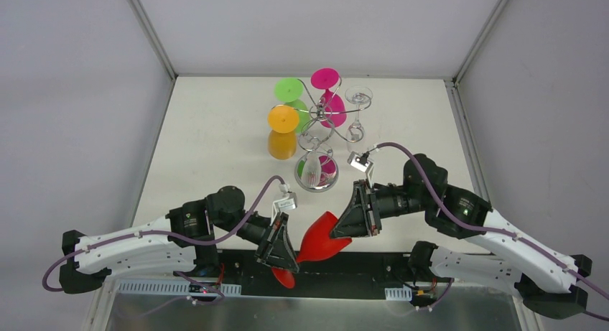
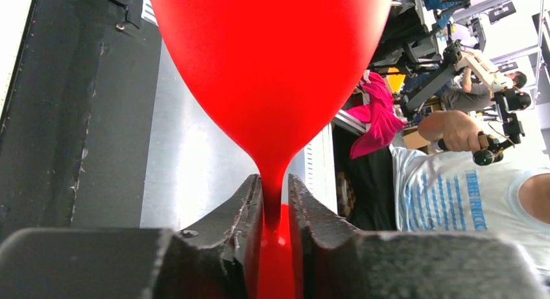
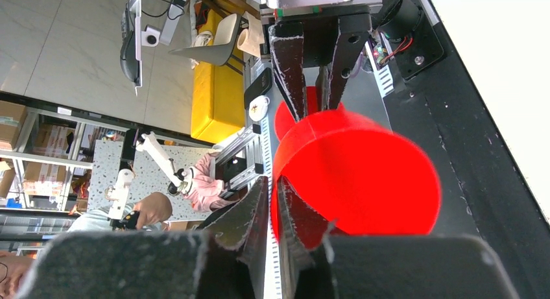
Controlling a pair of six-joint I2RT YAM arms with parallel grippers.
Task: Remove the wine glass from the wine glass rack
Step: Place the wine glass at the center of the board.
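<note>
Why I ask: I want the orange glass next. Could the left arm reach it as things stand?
Probably not yet. The left gripper is shut on the stem of the red glass; the right gripper pinches its rim. The table toward the orange glass looks free once it lets go.

Pale tabletop seen from above, enclosed by grey walls at back and both sides. Wine glass rack stood near middle, its round mirrored base set flat on surface. Black strip fixed along near edge.
</note>
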